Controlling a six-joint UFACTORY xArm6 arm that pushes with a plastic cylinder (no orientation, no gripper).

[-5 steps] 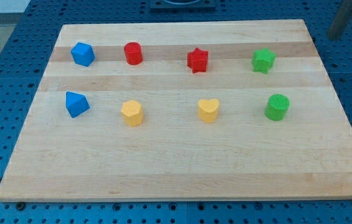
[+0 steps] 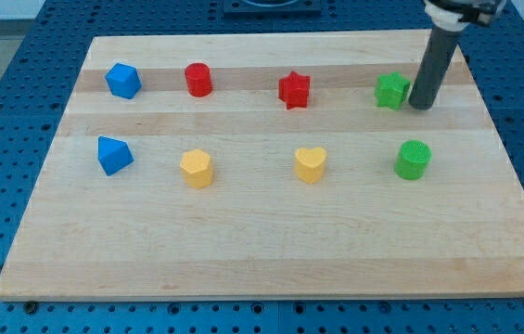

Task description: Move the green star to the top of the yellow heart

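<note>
The green star point(image 2: 391, 90) lies at the upper right of the wooden board point(image 2: 262, 250). The yellow heart point(image 2: 311, 164) lies below and to the left of it, near the board's middle. My tip point(image 2: 419, 106) stands on the board just to the right of the green star, close against its right side; I cannot tell if it touches. The dark rod rises from there to the view's top right.
A red star point(image 2: 294, 90), a red cylinder point(image 2: 198, 80) and a blue block point(image 2: 123, 81) share the upper row. A green cylinder point(image 2: 413, 160), a yellow hexagonal block point(image 2: 197, 168) and a blue wedge-like block point(image 2: 114, 155) share the lower row.
The rod has come in from the view's top right corner, and its tip now stands beside the green star's right side. No block has moved.
</note>
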